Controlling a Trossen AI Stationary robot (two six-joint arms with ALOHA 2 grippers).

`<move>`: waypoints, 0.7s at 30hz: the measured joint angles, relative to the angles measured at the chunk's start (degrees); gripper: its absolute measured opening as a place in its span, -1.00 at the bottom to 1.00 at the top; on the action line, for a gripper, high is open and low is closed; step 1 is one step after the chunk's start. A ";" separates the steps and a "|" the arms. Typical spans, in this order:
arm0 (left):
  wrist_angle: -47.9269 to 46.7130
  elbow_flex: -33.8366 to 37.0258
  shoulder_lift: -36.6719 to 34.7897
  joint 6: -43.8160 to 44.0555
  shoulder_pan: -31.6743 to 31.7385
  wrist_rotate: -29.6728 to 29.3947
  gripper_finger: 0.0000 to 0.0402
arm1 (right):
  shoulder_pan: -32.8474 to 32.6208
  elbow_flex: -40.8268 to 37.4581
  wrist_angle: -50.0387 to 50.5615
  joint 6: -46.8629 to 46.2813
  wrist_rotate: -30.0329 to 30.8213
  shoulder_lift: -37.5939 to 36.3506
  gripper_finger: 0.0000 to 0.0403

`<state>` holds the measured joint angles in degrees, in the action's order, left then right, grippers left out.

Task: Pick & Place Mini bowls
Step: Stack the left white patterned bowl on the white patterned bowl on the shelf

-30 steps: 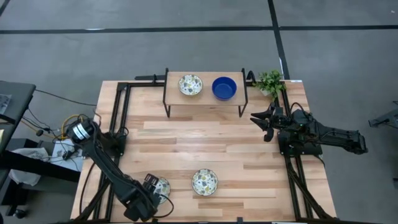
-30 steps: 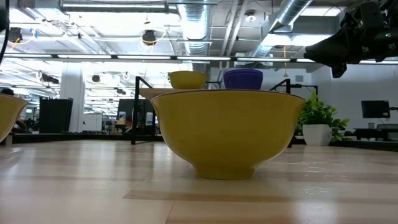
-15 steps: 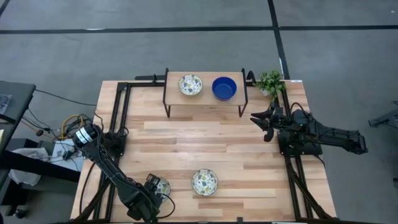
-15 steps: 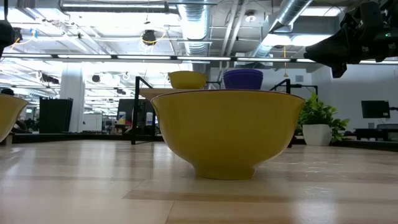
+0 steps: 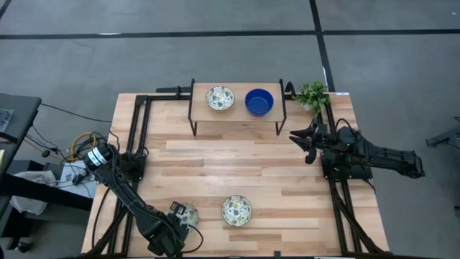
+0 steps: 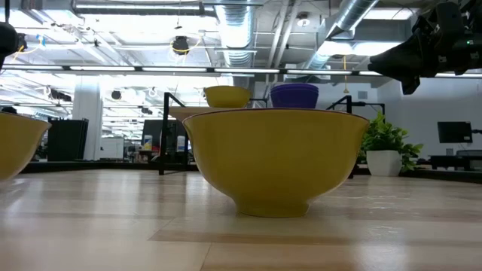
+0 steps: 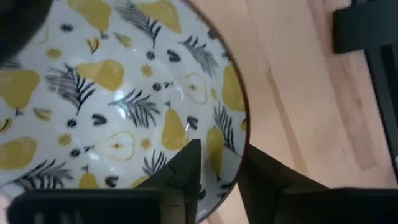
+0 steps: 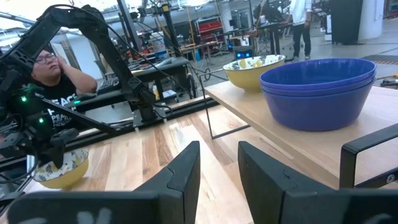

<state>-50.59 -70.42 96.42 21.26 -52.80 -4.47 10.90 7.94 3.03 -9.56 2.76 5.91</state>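
Note:
My left gripper (image 5: 176, 220) is at the table's near left, closing on a mini bowl (image 5: 187, 214), white with yellow pears and dark leaves inside (image 7: 118, 99) and yellow outside (image 6: 19, 147). A second patterned bowl (image 5: 236, 210) stands on its foot near the middle of the near edge (image 6: 271, 158). On the far shelf (image 5: 237, 90) stand a patterned bowl (image 5: 220, 98) and two stacked blue bowls (image 8: 317, 90). My right gripper (image 5: 300, 146) waits open above the table's right side, touching nothing. My left gripper does not yet grip the patterned bowl by its rim (image 7: 241, 140). One finger (image 7: 186, 168) is inside the bowl and the other (image 7: 267, 180) is outside, with the wall not yet pinched between them. The fingers come from above, pointing down. Whether the bowl's foot is off the table does not show.
A small green plant (image 5: 311, 94) stands at the far right corner beside the shelf. Black frame rails (image 5: 140, 137) run along the table's left and right sides. Bare wood lies between the shelf and the near bowls. A person (image 8: 43, 68) sits beyond the table.
The bowl at my left gripper has shifted a little toward the table's right in the low view, and more of it shows there now. The other bowls have kept still.

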 joint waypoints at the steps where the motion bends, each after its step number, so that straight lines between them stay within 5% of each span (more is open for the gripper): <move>1: 0.94 0.35 -0.02 0.03 0.00 0.00 -0.57 | 0.01 0.00 0.02 0.01 0.00 0.00 -0.52; 11: 2.95 1.76 -0.48 -0.01 -0.02 -2.24 -0.88 | 0.00 0.01 0.00 0.00 0.00 0.00 -0.52; 21: 2.10 2.14 -3.62 1.43 0.35 -1.62 -0.94 | 0.01 0.01 0.00 0.01 0.00 0.00 -0.52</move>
<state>-48.49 -68.28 92.80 22.69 -52.45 -6.09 10.91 7.96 3.03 -9.55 2.76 5.91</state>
